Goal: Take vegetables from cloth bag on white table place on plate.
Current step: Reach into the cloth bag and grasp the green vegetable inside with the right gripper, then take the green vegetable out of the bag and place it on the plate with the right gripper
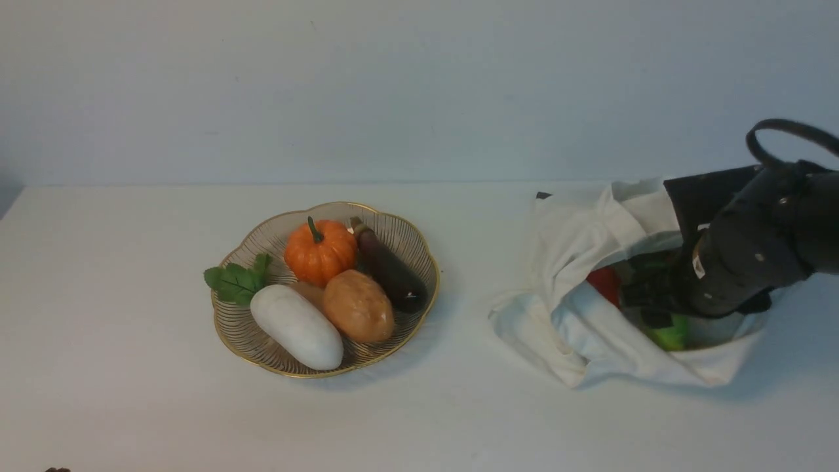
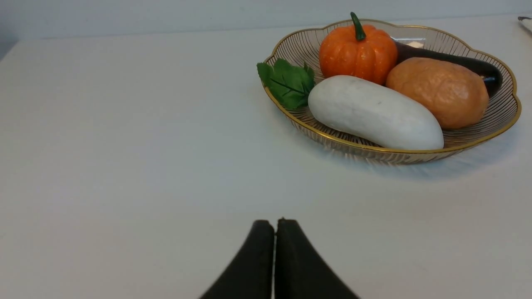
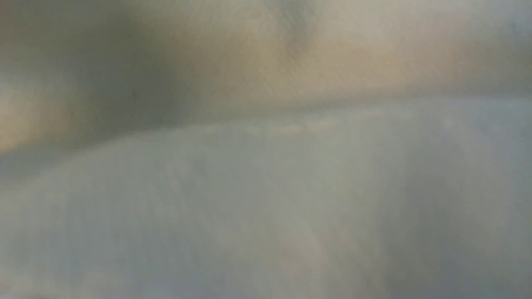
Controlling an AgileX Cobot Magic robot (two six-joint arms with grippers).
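The cream cloth bag (image 1: 590, 328) lies open at the right of the white table (image 1: 131, 393). Inside it show a red vegetable (image 1: 604, 283) and a green cucumber (image 1: 670, 334). My right gripper (image 1: 645, 300) reaches into the bag's mouth between them; its jaws are dark and half hidden. The right wrist view holds only blurred cloth (image 3: 266, 187). The gold wire plate (image 1: 262, 357) carries an orange pumpkin (image 1: 320, 252), a white vegetable (image 1: 296, 326), a tan one (image 1: 357, 306), a dark eggplant (image 1: 390, 269) and a green leaf (image 1: 237, 280). My left gripper (image 2: 274, 222) is shut and empty, low over the table near the plate (image 2: 505, 120).
A black cable (image 1: 786, 131) loops up over my right arm. A pale wall stands behind the table's far edge. Bare tabletop lies between plate and bag and left of the plate.
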